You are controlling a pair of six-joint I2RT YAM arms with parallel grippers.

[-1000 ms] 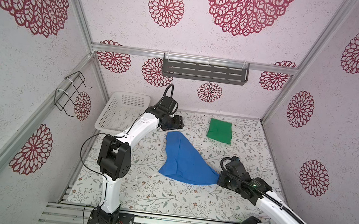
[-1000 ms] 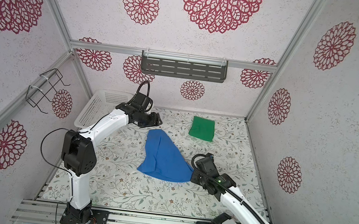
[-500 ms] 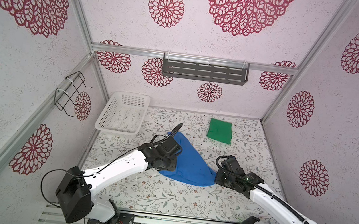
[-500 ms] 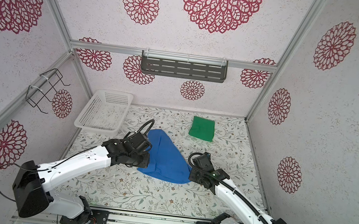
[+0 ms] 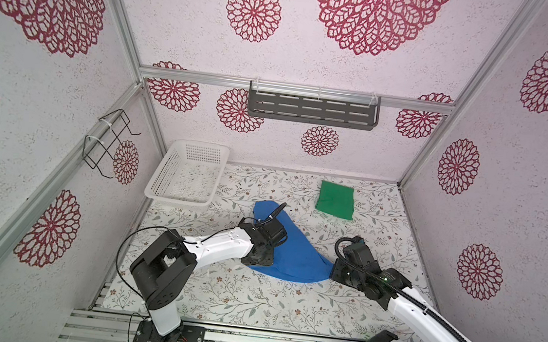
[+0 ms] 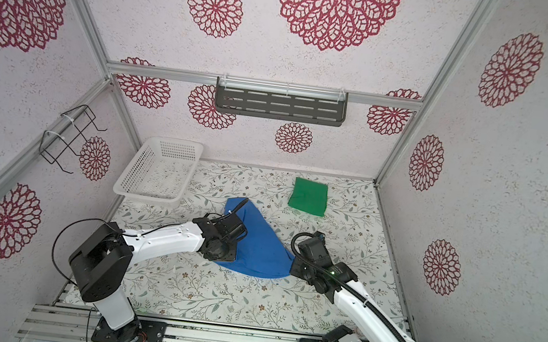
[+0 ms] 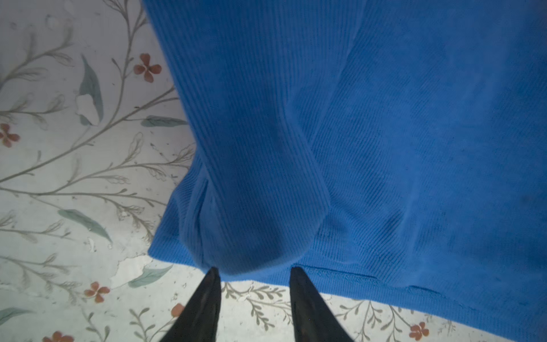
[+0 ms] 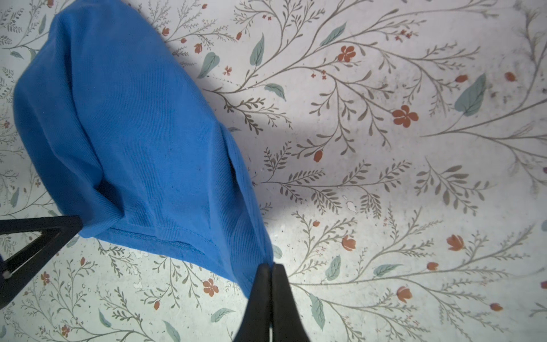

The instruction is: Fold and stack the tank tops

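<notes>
No legible text, labels, numbers anywhere

Table [image 5: 249, 303]: pale top, printed with grey-green sprigs and small red flowers; print scuffed and chipped in spots in the wrist views.

- Far left corner: white perforated basket [image 5: 176, 199], nothing visible inside.
- Far right: green top [image 5: 335, 200], folded to a flat rectangle, well apart from the basket.
- Middle: blue top [image 5: 297, 256], rounded end pointing far, widening toward the near side; near right corner looks raised off the surface.
</notes>
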